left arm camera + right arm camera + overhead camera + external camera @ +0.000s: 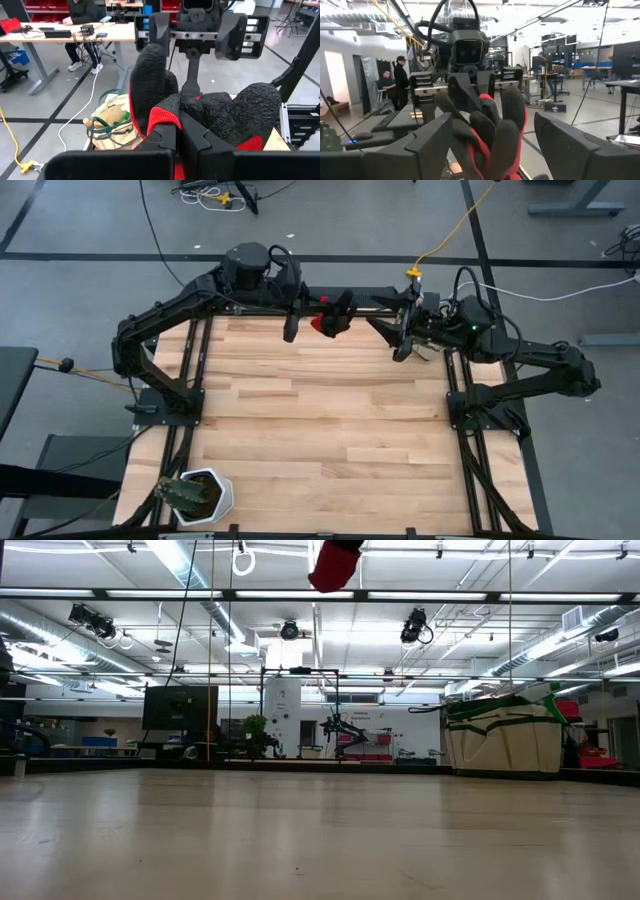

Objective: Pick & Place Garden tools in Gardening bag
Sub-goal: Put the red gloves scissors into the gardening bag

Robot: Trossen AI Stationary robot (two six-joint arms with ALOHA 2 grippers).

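Pale wooden planks make up the table, and at its near left corner in the high view stands a white pot with a dark plant, well away from both arms. Along the far edge, the left gripper is clenched on the red glove; the left wrist view shows its dark fingers pinching the glove's red cuff, while the black textured glove fingers stick out ahead. Right of it, the right gripper points toward the glove with its jaws spread wide. In the right wrist view its fingers stand on either side of the glove, apparently apart from it, though the angle makes actual contact hard to judge. The low view catches the glove hanging high above the tabletop. Farther right in that view, the gardening bag, beige with green trim, sits upright at the table's far right. The left wrist view shows the bag below the glove and off to one side.
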